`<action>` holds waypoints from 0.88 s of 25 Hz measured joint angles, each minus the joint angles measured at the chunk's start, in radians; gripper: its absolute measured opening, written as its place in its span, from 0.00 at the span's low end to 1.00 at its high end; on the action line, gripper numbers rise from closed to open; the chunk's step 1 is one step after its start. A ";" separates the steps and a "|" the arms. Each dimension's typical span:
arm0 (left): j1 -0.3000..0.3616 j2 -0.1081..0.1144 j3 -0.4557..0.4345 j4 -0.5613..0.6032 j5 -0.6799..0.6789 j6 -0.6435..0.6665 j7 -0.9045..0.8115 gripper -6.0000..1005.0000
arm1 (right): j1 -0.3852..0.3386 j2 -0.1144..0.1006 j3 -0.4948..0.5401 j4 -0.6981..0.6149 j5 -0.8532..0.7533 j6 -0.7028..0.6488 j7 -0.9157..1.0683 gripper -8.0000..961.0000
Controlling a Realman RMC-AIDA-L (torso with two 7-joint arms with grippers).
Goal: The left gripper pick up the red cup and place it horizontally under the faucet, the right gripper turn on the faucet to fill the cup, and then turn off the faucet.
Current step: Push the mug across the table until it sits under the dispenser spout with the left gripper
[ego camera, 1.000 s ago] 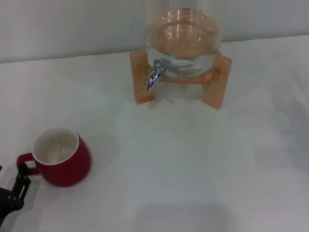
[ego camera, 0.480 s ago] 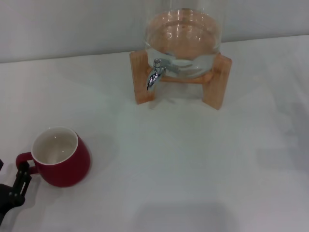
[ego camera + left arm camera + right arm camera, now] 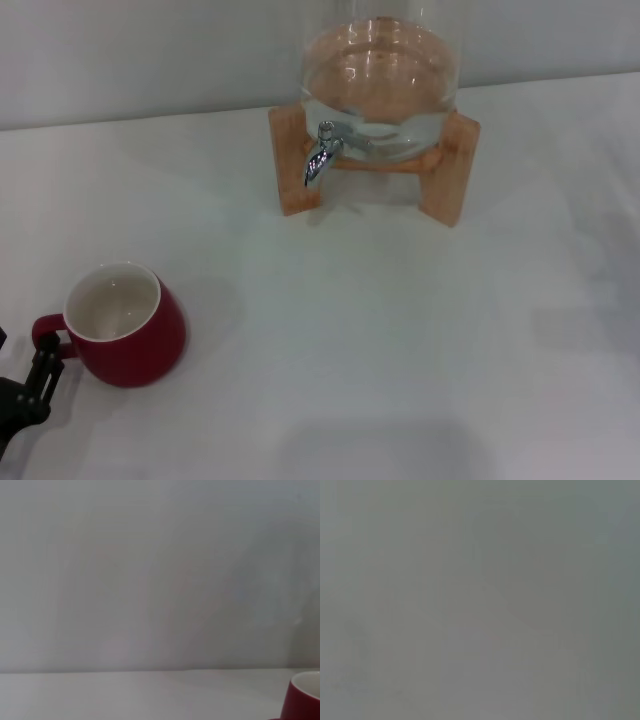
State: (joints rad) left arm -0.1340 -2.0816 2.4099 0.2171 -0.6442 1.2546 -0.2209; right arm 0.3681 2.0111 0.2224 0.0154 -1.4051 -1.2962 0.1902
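Note:
The red cup (image 3: pixel 125 328) stands upright on the white table at the near left, white inside showing, its loop handle pointing left. My left gripper (image 3: pixel 22 362) sits low at the near left corner, right beside the handle; one black finger (image 3: pixel 42 375) is just below the handle and the jaw looks open and empty. An edge of the cup shows in the left wrist view (image 3: pixel 303 700). The chrome faucet (image 3: pixel 320 152) juts from the glass jar (image 3: pixel 380 80) on its wooden stand (image 3: pixel 296 165) at the back centre, nothing under it. The right gripper is out of view.
The white table (image 3: pixel 380 330) stretches between the cup and the jar stand. A pale wall runs behind the jar. The right wrist view shows only a grey blur.
The cup has shifted very slightly to the left and the left gripper's finger has edged a little up the picture by the handle. The faucet and jar are unchanged.

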 joint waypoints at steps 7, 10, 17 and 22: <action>-0.013 -0.001 0.000 -0.015 0.000 -0.003 0.000 0.56 | 0.000 0.000 0.000 0.002 0.000 0.000 0.000 0.69; -0.018 -0.001 -0.001 -0.017 -0.001 -0.003 0.000 0.51 | 0.000 0.000 0.000 0.003 0.000 -0.001 0.000 0.69; -0.031 -0.002 -0.002 -0.028 -0.001 -0.003 0.000 0.36 | 0.000 0.000 0.000 0.004 0.000 -0.006 0.000 0.69; -0.037 -0.001 -0.002 -0.029 -0.002 -0.003 0.000 0.25 | -0.001 0.001 0.000 0.005 0.001 -0.006 0.000 0.69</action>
State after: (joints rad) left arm -0.1713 -2.0823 2.4083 0.1877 -0.6459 1.2515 -0.2209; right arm 0.3672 2.0118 0.2224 0.0199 -1.4040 -1.3025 0.1903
